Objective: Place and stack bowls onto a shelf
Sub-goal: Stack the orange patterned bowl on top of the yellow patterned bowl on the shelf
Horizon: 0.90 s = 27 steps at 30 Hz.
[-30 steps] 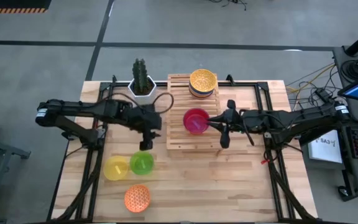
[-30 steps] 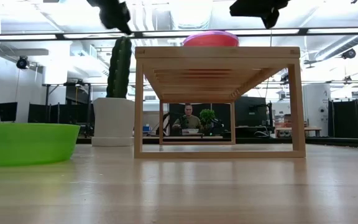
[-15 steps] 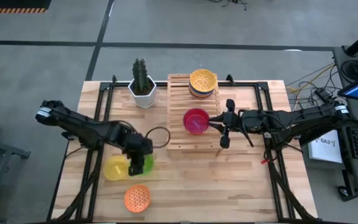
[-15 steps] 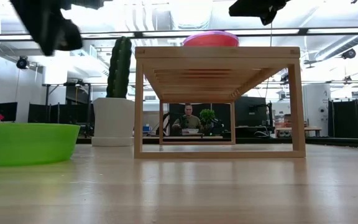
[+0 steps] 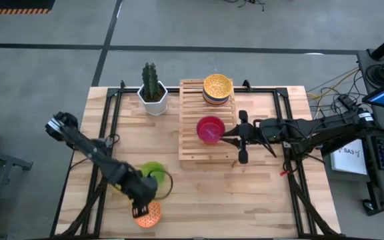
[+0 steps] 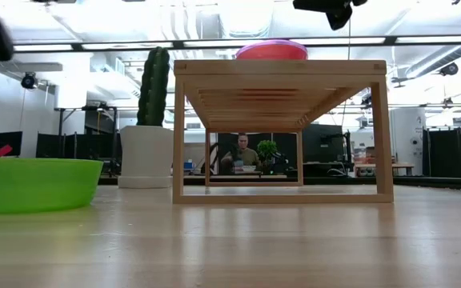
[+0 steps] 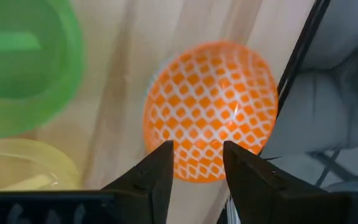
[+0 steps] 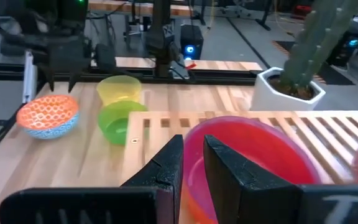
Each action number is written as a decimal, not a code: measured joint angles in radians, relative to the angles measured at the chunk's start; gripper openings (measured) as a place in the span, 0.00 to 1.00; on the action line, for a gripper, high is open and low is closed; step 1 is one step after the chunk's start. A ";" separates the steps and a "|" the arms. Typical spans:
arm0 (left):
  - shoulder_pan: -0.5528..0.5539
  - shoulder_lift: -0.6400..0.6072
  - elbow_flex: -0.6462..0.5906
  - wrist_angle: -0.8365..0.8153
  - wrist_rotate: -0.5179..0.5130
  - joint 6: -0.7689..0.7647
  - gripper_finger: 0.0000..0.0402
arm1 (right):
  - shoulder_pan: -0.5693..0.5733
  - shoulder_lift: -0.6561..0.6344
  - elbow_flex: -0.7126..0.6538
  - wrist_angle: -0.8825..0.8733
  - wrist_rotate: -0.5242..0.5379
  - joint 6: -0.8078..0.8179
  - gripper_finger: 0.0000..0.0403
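The left gripper (image 5: pixel 141 200) hung directly over the round orange lattice-patterned bowl (image 7: pixel 210 109), its fingers (image 7: pixel 157 171) parted and empty, framing the bowl's near rim. That bowl sat upright on the wooden surface (image 5: pixel 245 200) near the front edge, just beside the translucent green bowl (image 5: pixel 153 173) and the yellow bowl (image 7: pixel 23 168). It looked like glazed ceramic: stiff, probably heavier than the plastic ones, slick and liable to chip, so a pinch across the rim wall, one finger inside and one outside, seemed the soundest hold. The right gripper (image 5: pixel 234 137) waited at the edge of the light slatted wooden shelf (image 5: pixel 191 150), its fingers closed on the rim of the stacked pink-red bowl (image 5: pixel 210 129); another patterned stack (image 5: pixel 217 88) stood at the shelf's far end.
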 joint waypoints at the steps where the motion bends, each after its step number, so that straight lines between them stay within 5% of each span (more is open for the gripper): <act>1: -0.016 0.027 0.006 0.004 0.000 -0.008 0.32 | 0.004 0.000 0.000 0.000 -0.008 0.000 0.13; 11: -0.050 0.231 0.130 -0.116 -0.009 0.027 0.36 | 0.028 0.000 0.000 0.010 -0.020 -0.016 0.13; 20: -0.077 0.216 0.167 -0.219 -0.172 0.078 0.36 | 0.027 0.000 0.000 0.014 -0.020 -0.027 0.13; 27: -0.087 0.217 0.122 -0.161 -0.186 0.080 0.36 | 0.027 0.000 0.000 0.013 -0.020 -0.027 0.13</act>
